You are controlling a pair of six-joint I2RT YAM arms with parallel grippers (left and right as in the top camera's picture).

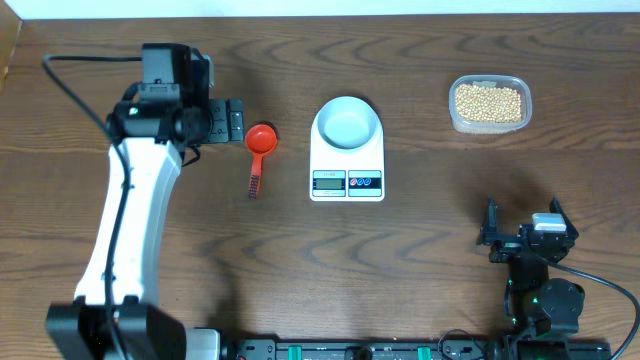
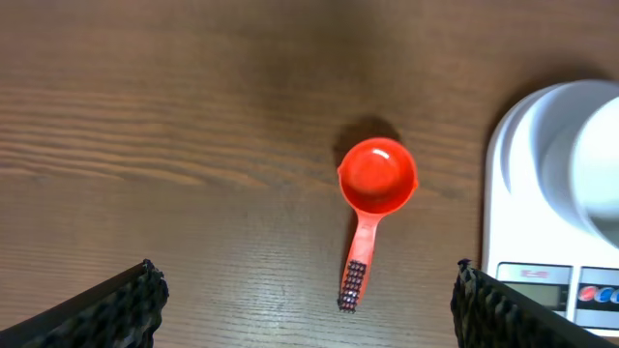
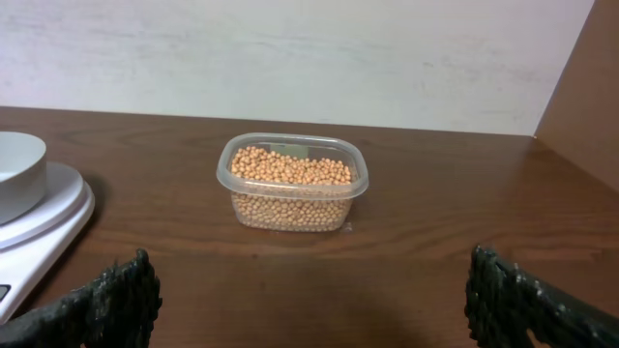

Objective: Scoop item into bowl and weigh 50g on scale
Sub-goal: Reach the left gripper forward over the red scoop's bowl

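Nearest the robot's base, on the near side of the scale [image 1: 325, 160] and off to its right, the right gripper [image 1: 524, 225] points nearly level, well above the table [image 1: 420, 270], with its jaws spread wide and nothing between them; its wrist view looks past that empty gap [image 3: 309, 271] toward the far edge. Level with the scale and to its left, the left gripper [image 1: 238, 120] is likewise released and empty, its fingers pointing at the red scoop [image 1: 260, 140]; in the left wrist view the scoop [image 2: 376, 177] lies flat between the two open pads, cup away and ridged handle toward the camera. On the scale itself sits the bowl [image 1: 347, 124], which looks empty. Beyond the scale and well to its right stands the clear tub [image 1: 455, 120] filled with the beans [image 1: 488, 102].

The step in hand appears to be picking up the scoop, with no scooping done yet. To do it well, the left arm should come down with its jaws across the handle, close on the ridged end rather than the cup, and lift with the cup level; the tub lies on the scale's other side, so the carry should pass clear of the bowl.

The table is dark brown wood with plain grain, smooth and bare around the scale; behind the tub a pale wall [image 3: 290, 58] rises, and a brown panel closes the right.
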